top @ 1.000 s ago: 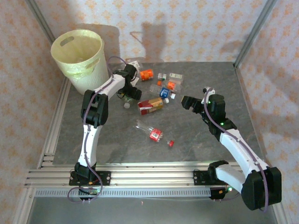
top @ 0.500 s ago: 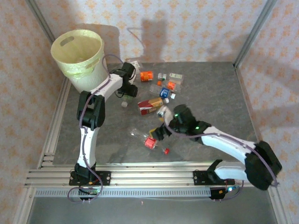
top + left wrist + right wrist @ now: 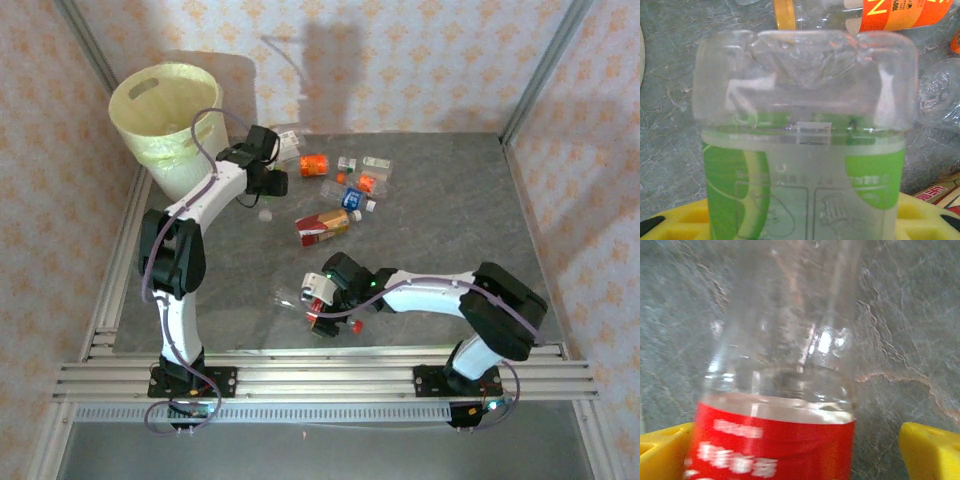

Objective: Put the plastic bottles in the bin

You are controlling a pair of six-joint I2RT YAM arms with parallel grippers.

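The bin (image 3: 163,112) stands at the table's far left corner, lined with a pale yellow-green bag. Just to its right, my left gripper (image 3: 264,182) is shut on a clear plastic bottle with a green label (image 3: 805,150), and its yellow fingers (image 3: 927,220) show at both lower corners. Near the front, my right gripper (image 3: 320,300) is open around a clear bottle with a red label (image 3: 775,445). Its yellow fingertips (image 3: 932,452) flank the bottle, with a gap on the right. More plastic bottles lie mid-table: an orange-labelled one (image 3: 315,163) and a red-and-orange one (image 3: 322,226).
Small bottles with blue (image 3: 352,199), orange (image 3: 366,183) and white (image 3: 376,164) parts cluster at the back centre. A white cap (image 3: 266,214) and a red cap (image 3: 355,324) are on the bottles at my grippers. An aluminium frame (image 3: 300,378) runs along the front edge.
My right arm has swung from the right side down to the red-labelled bottle at the front. My left gripper has closed on the green-labelled bottle and shifted slightly towards the bin.
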